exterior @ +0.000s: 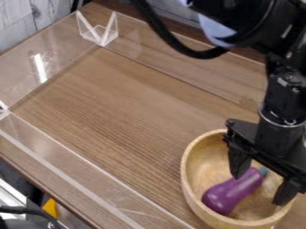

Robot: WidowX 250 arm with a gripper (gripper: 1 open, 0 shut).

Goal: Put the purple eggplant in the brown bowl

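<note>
inside brown bowl (198, 165) | purple eggplant (232, 190) (lying flat) | tool (266, 178) spread wide, holding nothing

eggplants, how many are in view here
1. The eggplant lies on its side inside the bowl at the lower right, under the open hand. No others show.
</note>
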